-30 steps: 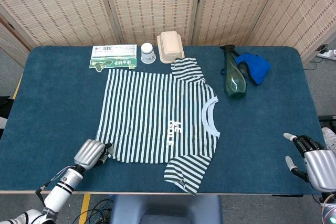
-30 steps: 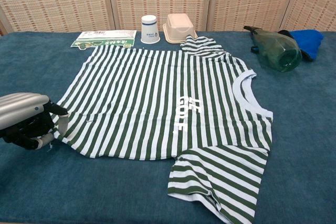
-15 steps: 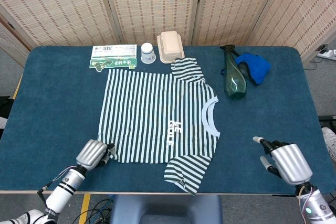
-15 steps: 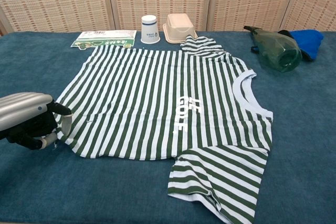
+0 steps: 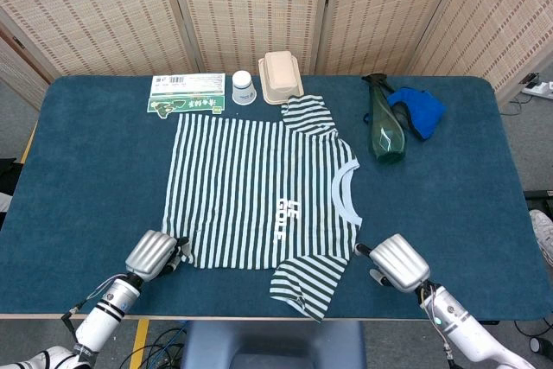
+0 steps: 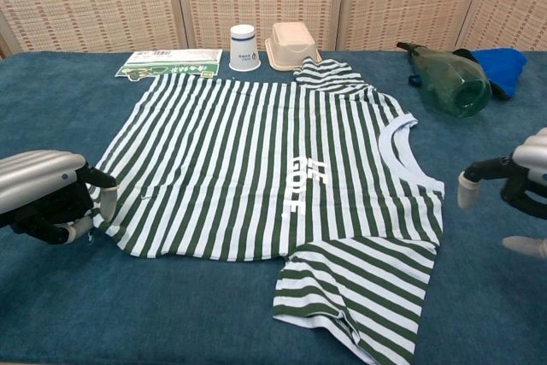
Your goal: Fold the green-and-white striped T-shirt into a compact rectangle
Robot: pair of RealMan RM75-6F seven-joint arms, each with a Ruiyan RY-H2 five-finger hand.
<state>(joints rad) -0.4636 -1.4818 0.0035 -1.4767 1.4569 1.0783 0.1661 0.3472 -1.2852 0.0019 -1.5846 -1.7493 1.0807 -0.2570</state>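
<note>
1. Since a moment ago the right hand [image 5: 397, 262] has moved in from the table's right edge to just beside the shirt's [image 5: 259, 187] shoulder and near sleeve; the left hand [image 5: 154, 254] has barely shifted.
2. The shirt lies flat and unfolded on the blue table [image 5: 95, 170], collar toward the robot's right, and looks unchanged from the earlier frames.
3. The left hand sits at the shirt's near hem corner, knuckles up, fingers [image 6: 104, 200] curled down and pinching the fabric edge.
4. The right hand hovers low, back upward, its fingers [image 6: 468, 189] spread and holding nothing; they stop just short of the cloth.
5. At the far edge stand a paper cup [image 5: 244, 87], a takeaway box [image 5: 282, 76] and a flat carton [image 5: 187, 94].
6. A green bottle [image 5: 384, 129] lies beside a blue cloth [image 5: 421, 111].
</note>
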